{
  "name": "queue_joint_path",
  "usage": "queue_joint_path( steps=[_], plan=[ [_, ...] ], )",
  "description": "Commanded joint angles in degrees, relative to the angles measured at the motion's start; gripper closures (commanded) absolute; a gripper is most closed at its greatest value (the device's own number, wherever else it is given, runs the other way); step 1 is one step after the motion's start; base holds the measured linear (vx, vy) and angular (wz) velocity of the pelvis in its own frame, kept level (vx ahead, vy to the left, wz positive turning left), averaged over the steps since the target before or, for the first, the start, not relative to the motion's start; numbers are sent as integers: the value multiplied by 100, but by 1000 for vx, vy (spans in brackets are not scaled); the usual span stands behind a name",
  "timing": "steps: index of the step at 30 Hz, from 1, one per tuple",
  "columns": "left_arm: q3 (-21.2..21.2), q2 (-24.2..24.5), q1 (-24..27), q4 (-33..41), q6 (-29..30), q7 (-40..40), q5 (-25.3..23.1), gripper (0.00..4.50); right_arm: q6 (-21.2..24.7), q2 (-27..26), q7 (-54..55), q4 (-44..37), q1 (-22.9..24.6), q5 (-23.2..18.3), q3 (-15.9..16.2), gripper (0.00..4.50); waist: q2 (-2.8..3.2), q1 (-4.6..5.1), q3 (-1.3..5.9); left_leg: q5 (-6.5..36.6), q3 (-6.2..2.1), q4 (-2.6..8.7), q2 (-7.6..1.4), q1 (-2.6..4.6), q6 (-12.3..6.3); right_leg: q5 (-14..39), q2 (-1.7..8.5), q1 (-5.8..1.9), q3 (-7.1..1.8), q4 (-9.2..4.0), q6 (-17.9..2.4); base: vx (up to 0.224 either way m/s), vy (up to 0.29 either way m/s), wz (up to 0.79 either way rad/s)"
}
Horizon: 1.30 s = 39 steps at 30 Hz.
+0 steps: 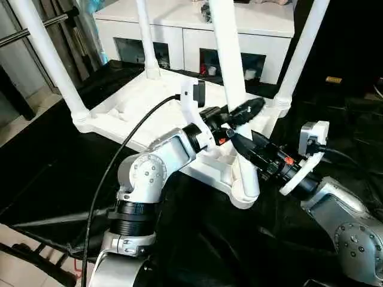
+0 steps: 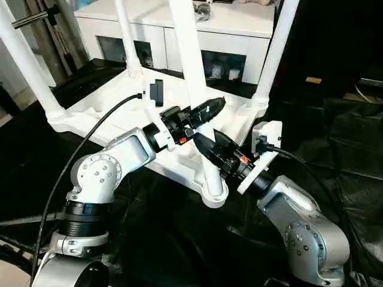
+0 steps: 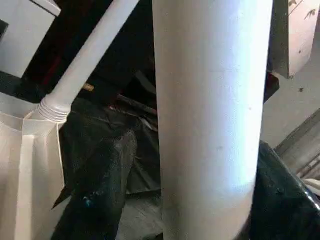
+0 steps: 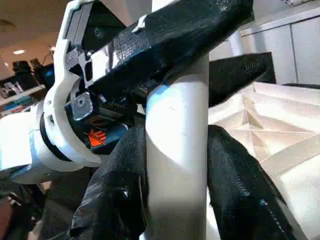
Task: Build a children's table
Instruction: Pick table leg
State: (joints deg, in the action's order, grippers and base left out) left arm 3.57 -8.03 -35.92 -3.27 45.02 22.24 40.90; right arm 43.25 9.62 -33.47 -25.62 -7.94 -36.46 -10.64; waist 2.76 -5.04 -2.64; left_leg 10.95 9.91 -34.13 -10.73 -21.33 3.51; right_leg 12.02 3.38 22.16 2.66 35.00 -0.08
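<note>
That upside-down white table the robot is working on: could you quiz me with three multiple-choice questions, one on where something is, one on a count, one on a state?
1. Which leg do both pincers meet at?
A. the one in the near corner socket
B. the far left one
C. one lying on the floor

2. How many legs stand in the tabletop?
A. two
B. three
C. four

3. How is the right pincer?
A. wide open, away from everything
B. shut on the near leg
C. holding a cable

Answers:
1 A: the left pincer and the right one both sit on the leg rising from the socket closest to the robot.
2 C: four white tubes rise from the corners.
3 B: the right wrist view shows its two black fingers pressed on either side of the tube.
</note>
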Motion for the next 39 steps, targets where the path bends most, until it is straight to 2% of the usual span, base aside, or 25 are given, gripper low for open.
queue_joint_path(
  steps=[1,3,8,9,10,11,13,15,17,20,26,28,29,30,31,32,33,35,37,38,39],
  plan=[
    [35,-187,-3,-91,-81,-74,-13,177,27,44,69,41,-78,-77,33,275,-144,-6,358,239,-62,316,-159,5,-304,468,381,-307,-234,-399,-934,0,0,0],
    [63,-128,-33,-125,-127,-78,-58,192,133,92,55,86,-72,-188,-25,239,-151,-7,355,238,-59,316,-152,5,-296,488,380,-309,-236,-405,-927,0,0,0],
    [143,96,-109,-225,-223,-46,-158,228,508,230,37,78,-51,-578,-242,207,-147,-28,375,142,-68,306,-158,12,-343,317,382,-322,-236,-382,-922,0,0,0],
    [171,181,-129,-250,-246,-37,-164,236,664,258,29,80,-56,-807,-360,197,-142,-29,371,138,-67,304,-158,10,-348,295,382,-316,-235,-382,-933,0,0,0],
    [176,193,-133,-255,-249,-36,-164,256,686,261,31,84,-58,-844,-380,187,-145,-33,370,159,-66,307,-157,11,-355,296,384,-319,-235,-381,-946,0,0,0],
    [200,241,-147,-268,-259,-32,-160,256,778,270,59,108,-73,-1009,-458,187,-143,-27,370,144,-65,306,-156,11,-355,268,380,-315,-232,-374,-967,0,0,0],
    [217,271,-154,-268,-264,-34,-149,270,850,276,92,129,-91,-1145,-505,161,-148,-34,368,150,-64,305,-154,8,-356,304,384,-318,-229,-378,-985,0,0,0],
    [229,281,-160,-279,-280,-34,-143,274,936,279,182,176,-135,-1268,-537,155,-148,-36,370,138,-65,305,-158,6,-341,317,391,-320,-229,-377,-1007,0,0,0],
    [222,301,-142,-274,-296,-21,-181,276,1187,365,176,111,-145,-1514,-493,129,-152,-44,368,151,-62,307,-161,15,-317,364,391,-316,-230,-380,-1005,0,0,0],
    [203,337,-126,-280,-307,-15,-211,277,1405,412,257,93,-147,-1665,-503,96,-165,-53,371,116,-64,306,-159,11,-306,324,388,-321,-231,-372,-996,0,0,0],
    [70,569,-106,-308,-349,98,-398,277,1558,490,479,118,-219,-1690,-536,52,-158,-69,369,90,-60,308,-157,14,-235,371,392,-307,-238,-374,-906,0,0,0],
    [-4,693,-120,-322,-392,152,-519,277,1513,578,516,136,-284,-1618,-536,44,-155,-72,368,103,-66,316,-154,13,-205,419,393,-313,-232,-375,-882,0,0,0],
    [-226,1071,-172,-344,-437,356,-807,277,1386,948,834,235,-570,-940,-422,44,-141,-75,368,58,-98,325,-158,16,-120,462,381,-309,-220,-372,-797,0,0,0],
    [-260,1231,-212,-335,-377,453,-836,277,1239,1191,831,198,-680,-657,-347,44,-138,-56,377,12,-83,320,-138,9,-73,428,358,-317,-229,-356,-747,0,0,0],
    [-260,1231,-212,-335,-377,453,-836,277,1239,1191,831,198,-680,-657,-347,44,-124,-70,372,82,-66,311,-146,43,12,483,371,-290,-238,-367,-702,0,0,0],
    [-309,1408,-250,-303,-291,582,-849,277,1053,1398,802,159,-798,-424,-303,44,-122,-71,358,178,-57,313,-136,34,45,580,382,-296,-246,-377,-709,0,0,0],
    [-523,1793,-288,-224,-196,890,-978,277,523,1483,488,167,-986,-381,-423,44,-126,-75,368,184,-54,311,-137,40,36,602,382,-296,-246,-378,-697,0,0,0],
    [-667,2009,-300,-190,-163,1063,-1074,277,193,1453,292,203,-1081,-401,-518,44,-107,-72,380,204,-59,308,-151,41,-47,491,384,-274,-241,-342,-729,0,0,0],
    [-1043,2514,-310,-114,-177,1462,-1354,277,-650,1674,4,307,-1248,181,-310,44,-87,-70,393,107,-61,297,-168,41,-95,272,379,-269,-238,-310,-799,0,0,0],
    [-1093,2585,-312,-106,-175,1518,-1389,277,-782,1720,-27,327,-1274,294,-260,44,-87,-71,394,71,-66,297,-167,41,-99,181,374,-272,-234,-291,-839,0,0,0],
    [-1210,2780,-322,-86,-174,1673,-1480,277,-1097,1922,-128,413,-1361,641,-53,44,-89,-64,399,-10,-59,287,-158,38,-92,28,361,-274,-233,-271,-892,0,0,0]
  ],
)
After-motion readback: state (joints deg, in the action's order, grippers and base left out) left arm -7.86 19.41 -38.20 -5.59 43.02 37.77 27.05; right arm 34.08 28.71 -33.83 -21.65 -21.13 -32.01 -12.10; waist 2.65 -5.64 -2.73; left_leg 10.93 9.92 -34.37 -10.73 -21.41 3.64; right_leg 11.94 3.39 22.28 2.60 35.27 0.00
